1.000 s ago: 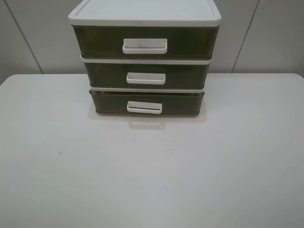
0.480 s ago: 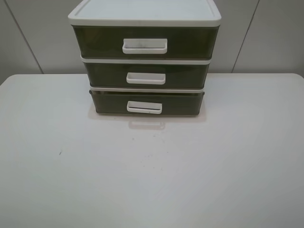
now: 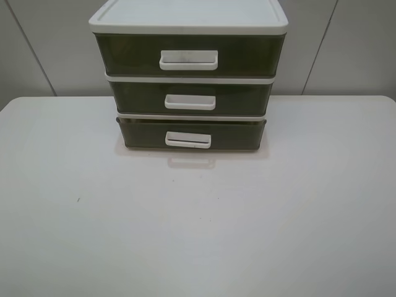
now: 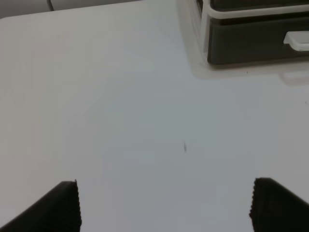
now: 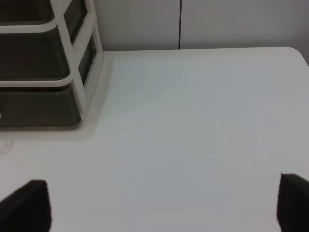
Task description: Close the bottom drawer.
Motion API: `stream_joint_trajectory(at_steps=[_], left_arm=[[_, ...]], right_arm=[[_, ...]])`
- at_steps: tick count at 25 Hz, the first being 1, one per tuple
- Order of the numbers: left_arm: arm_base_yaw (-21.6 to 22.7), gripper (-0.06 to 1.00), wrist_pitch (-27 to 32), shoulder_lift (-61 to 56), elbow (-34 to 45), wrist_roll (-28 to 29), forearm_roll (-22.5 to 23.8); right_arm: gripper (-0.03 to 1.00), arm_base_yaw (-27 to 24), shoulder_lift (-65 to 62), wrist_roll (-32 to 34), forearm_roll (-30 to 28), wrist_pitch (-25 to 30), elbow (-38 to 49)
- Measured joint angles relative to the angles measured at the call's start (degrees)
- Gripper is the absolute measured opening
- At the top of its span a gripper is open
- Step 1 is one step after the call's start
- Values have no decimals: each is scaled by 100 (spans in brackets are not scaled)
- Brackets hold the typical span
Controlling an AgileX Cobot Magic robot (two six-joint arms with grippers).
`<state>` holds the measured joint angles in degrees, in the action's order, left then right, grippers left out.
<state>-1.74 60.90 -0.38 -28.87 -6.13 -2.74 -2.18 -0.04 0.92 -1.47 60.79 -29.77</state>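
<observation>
Left fingers and right fingers are spread wide, empty, above the bare white surface. Well beyond both pairs, at the foot of the drawer unit, the bottom drawer juts slightly forward.

White table bearing a three-tier storage unit with a white lid. Top drawer and middle drawer, both smoky olive-brown with white handles. Small dark speck on the tabletop. Pale panelled wall behind.
</observation>
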Motion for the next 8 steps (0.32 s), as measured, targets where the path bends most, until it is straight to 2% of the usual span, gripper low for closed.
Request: stream_joint_trajectory(at_steps=[8], left_arm=[[0,72,0,0,0,0,0]], right_arm=[[82,0,0,0,0,0,0]])
